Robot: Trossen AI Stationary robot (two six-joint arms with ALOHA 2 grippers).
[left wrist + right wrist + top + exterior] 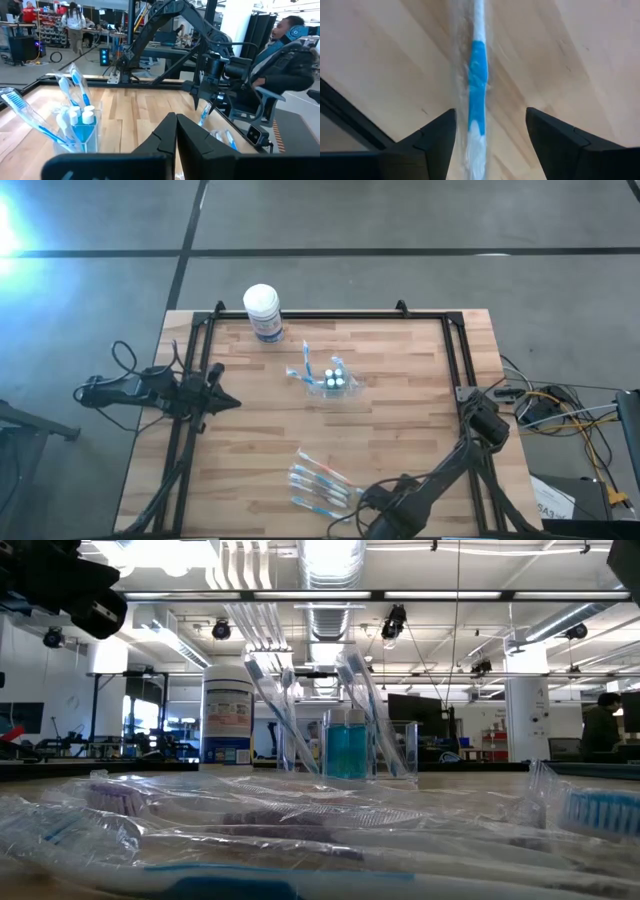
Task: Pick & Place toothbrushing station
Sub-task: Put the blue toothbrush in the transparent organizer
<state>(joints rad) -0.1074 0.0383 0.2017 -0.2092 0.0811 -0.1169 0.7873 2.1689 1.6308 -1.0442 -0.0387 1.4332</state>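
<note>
Right gripper (490, 140) spread wide, straddling wrapped toothbrush (478, 85), not gripping; left gripper (176, 131) closed, empty, left edge. Wooden table (400, 420), workshop behind.

No readable text anywhere on the table.
The white-lidded tub (228, 712) at the far edge of the table carries a blue label (266, 326), but its printing is too small to make out; the wrapped toothbrushes (318, 486) near the front show no legible brand or number.
</note>
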